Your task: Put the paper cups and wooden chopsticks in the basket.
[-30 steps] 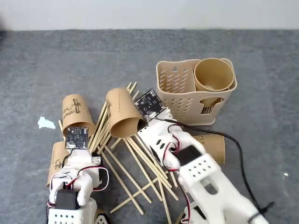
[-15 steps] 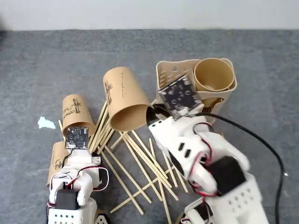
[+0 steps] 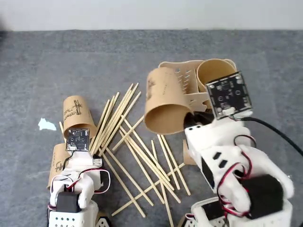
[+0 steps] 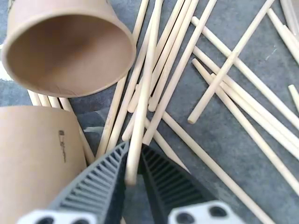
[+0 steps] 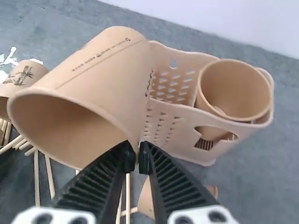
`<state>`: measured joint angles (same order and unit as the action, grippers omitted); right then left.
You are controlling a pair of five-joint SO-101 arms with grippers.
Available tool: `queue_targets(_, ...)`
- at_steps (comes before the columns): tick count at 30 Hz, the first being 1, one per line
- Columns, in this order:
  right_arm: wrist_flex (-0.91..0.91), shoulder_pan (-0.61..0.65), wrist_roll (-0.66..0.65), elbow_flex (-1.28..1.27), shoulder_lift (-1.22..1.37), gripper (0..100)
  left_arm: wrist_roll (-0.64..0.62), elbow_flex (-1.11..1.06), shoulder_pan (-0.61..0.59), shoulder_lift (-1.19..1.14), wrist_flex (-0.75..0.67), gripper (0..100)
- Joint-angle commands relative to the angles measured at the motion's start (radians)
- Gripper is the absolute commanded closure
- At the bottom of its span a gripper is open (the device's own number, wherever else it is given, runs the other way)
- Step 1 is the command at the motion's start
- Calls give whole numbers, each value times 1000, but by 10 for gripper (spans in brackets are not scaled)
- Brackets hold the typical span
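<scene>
Grey worktop strewn with chopsticks, right hand pinching the rim of a raised paper cup beside the basket, left hand closed around one chopstick.

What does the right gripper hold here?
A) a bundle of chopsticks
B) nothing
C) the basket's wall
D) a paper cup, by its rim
D: the right gripper is pinched on the rim of a paper cup, held tilted in the air.
</scene>
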<state>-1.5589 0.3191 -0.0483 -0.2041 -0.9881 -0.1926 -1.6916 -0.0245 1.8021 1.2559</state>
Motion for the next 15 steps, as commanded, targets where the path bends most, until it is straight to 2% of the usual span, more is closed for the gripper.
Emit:
queue_targets(1,-82,-45,9,121,31,991,-2,8,-2,15,3,988)
queue_targets(6,-226,-137,11,301,160,991,-2,8,-2,15,3,988)
queue_targets(10,-236,-209,11,379,237,991,-2,8,-2,15,3,988)
queue_targets(15,-234,-229,12,405,266,991,-2,8,-2,15,3,988)
